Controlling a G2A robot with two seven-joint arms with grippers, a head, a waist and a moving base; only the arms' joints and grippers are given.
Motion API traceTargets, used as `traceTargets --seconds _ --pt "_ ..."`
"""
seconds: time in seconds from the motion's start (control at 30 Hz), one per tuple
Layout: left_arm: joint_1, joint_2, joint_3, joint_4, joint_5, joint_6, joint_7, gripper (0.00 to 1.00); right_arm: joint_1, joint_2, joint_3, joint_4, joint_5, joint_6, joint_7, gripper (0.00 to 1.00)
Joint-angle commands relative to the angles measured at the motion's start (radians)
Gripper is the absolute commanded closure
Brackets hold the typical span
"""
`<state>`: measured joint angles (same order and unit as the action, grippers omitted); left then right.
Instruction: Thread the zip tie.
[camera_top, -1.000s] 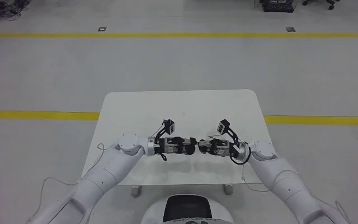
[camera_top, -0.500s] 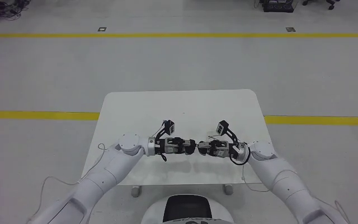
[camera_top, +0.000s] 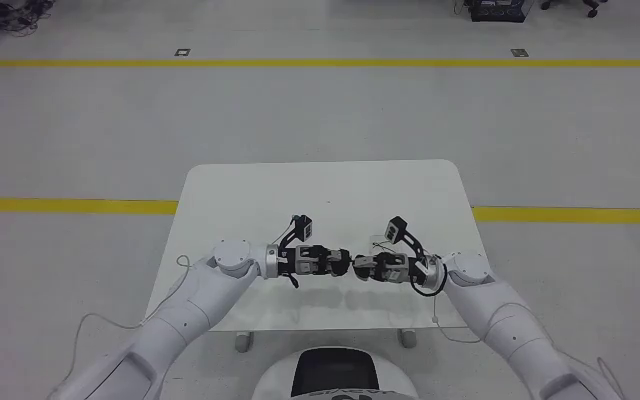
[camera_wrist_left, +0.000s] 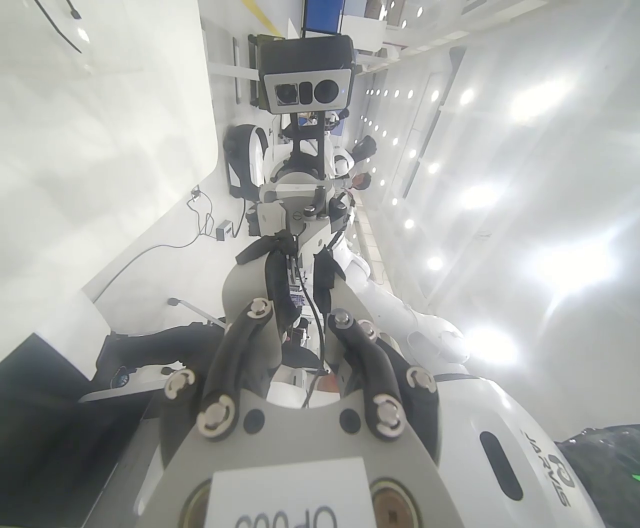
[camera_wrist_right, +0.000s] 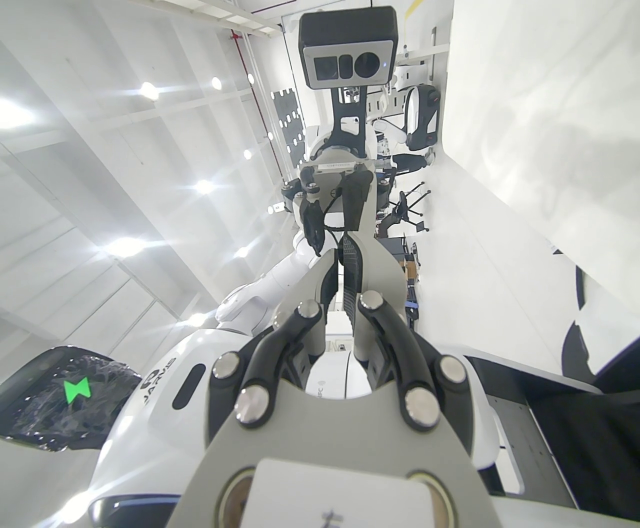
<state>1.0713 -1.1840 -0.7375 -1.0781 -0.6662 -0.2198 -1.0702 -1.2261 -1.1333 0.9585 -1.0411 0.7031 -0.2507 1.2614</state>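
Zip tie (camera_top: 350, 265) was caught between two claws meeting tip to tip! Left claw (camera_wrist_left: 300, 265) was clamped narrow on one end, right claw (camera_wrist_right: 341, 260) squeezed down on the other: one thin black tie, two claws. Each claw's base carried one white label (camera_wrist_left: 285, 490), print cut off, unreadable. Below lay the white tabletop (camera_top: 400, 190), the pair meeting over its front half.

From above, the zip tie (camera_top: 349, 265) is too tiny to see well where my left claw (camera_top: 339, 264) and my right claw (camera_top: 359, 265) meet. Up close, my claws hide most of it.
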Motion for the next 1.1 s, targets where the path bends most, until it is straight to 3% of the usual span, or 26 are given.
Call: traceTargets --seconds 0.0,0.73,1.07 --pt "-0.001 -0.001 0.001 0.005 -0.001 0.001 0.001 0.88 0.001 -0.001 0.0 0.0 -0.003 0.001 0.001 1.0" --pt "-0.009 -0.004 0.008 0.017 -0.002 0.006 0.0 0.95 0.006 -0.008 0.006 0.01 -0.009 0.004 0.006 1.0" --pt "-0.011 -0.005 0.01 0.018 -0.002 0.008 0.001 0.92 0.008 -0.011 0.008 0.015 -0.016 0.006 0.014 1.0"
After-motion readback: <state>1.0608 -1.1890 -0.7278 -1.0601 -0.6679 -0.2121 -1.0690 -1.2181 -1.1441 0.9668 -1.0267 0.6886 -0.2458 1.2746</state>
